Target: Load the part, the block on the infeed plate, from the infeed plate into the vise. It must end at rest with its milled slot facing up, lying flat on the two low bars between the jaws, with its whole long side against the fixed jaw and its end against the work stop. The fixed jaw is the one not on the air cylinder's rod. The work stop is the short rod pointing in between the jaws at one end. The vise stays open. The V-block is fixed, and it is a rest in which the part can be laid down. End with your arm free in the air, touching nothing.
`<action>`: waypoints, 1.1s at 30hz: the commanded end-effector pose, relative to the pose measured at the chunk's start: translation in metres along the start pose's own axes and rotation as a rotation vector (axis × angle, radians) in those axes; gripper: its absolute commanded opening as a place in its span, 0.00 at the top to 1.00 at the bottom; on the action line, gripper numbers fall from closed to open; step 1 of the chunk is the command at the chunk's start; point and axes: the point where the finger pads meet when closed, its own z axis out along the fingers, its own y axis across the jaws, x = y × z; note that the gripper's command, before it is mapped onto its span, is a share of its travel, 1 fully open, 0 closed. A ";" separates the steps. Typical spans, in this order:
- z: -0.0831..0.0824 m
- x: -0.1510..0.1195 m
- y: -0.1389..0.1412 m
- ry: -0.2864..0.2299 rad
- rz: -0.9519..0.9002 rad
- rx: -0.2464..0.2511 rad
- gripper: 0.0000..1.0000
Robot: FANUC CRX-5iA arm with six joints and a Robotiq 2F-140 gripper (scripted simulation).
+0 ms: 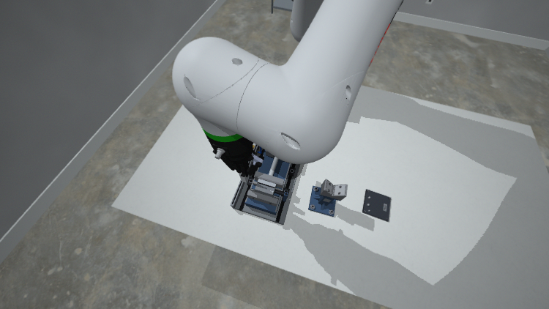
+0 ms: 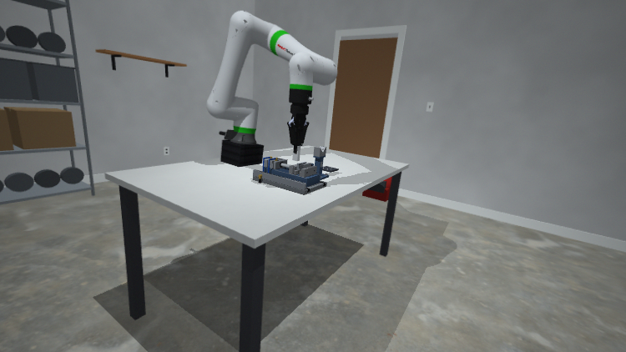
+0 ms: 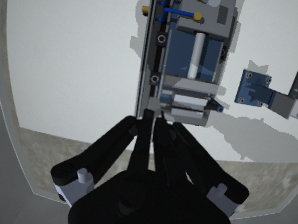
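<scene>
White table point(image 2: 184, 192), vise point(image 1: 264, 192) mid-top, pincer point(image 2: 295, 153) closed empty above it, part point(image 1: 267, 183) seemingly inside.

Hidden and cut-off parts around the vise and arm

In the top view the white arm point(image 1: 269, 96) runs off the upper edge and covers the far end of the vise point(image 1: 264, 192), so the air cylinder there is hidden. The gripper point(image 1: 245, 168) is mostly tucked under the arm. In the exterior view the part point(image 2: 301, 168) is too small to tell its slot or seating. The wrist view cuts the V-block point(image 3: 276, 92) at the right edge.
</scene>
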 end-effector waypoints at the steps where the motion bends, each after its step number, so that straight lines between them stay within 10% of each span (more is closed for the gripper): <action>1: -0.006 0.000 0.000 0.000 0.000 0.000 1.00; 33: -0.035 0.000 0.000 0.000 0.000 0.000 1.00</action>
